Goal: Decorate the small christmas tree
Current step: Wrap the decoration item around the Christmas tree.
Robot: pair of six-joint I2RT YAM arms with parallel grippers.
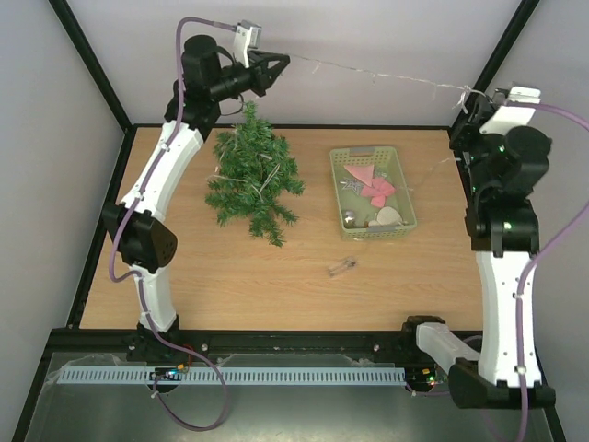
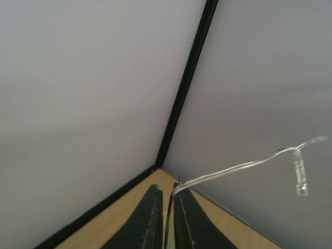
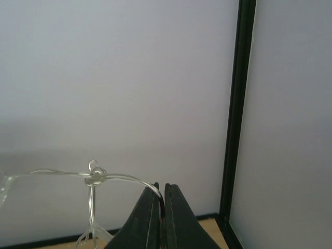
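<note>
One counter (image 1: 304, 295) carries one small christmas tree (image 1: 250, 175) left of centre, lower than the raised left jaws and near them, well apart from the right jaws. One green basket (image 1: 368, 150) sits to the tree's right. One light string (image 1: 368, 74) spans the air, each pair of jaws pinched shut on it. One small object (image 1: 341, 267) lies near the basket.
</note>
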